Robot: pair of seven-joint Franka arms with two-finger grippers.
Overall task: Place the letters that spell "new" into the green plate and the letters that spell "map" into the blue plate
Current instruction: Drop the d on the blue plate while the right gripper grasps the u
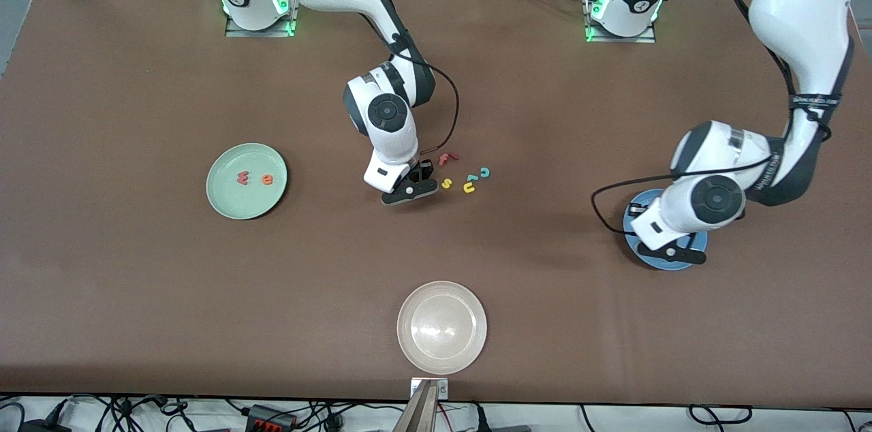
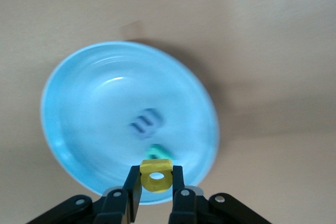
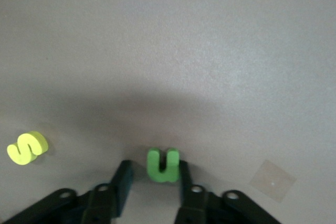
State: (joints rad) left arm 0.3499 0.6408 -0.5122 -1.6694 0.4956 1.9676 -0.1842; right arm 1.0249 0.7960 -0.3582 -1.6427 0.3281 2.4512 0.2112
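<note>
The green "n" (image 3: 163, 165) lies on the desk between the right gripper (image 3: 153, 184) jaws (not yet clamped); centring is advised. The yellow "a" (image 2: 156, 174) is clamped by the left gripper (image 2: 156, 192) over the blue plate (image 2: 73, 145).

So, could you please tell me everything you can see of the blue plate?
The blue plate is round, bright blue and glossy, with a shallow raised rim. It lies flat on the brown table toward the left arm's end. A dark blue letter and a teal one lie inside. The left gripper, over it, holds a yellow letter.
</note>
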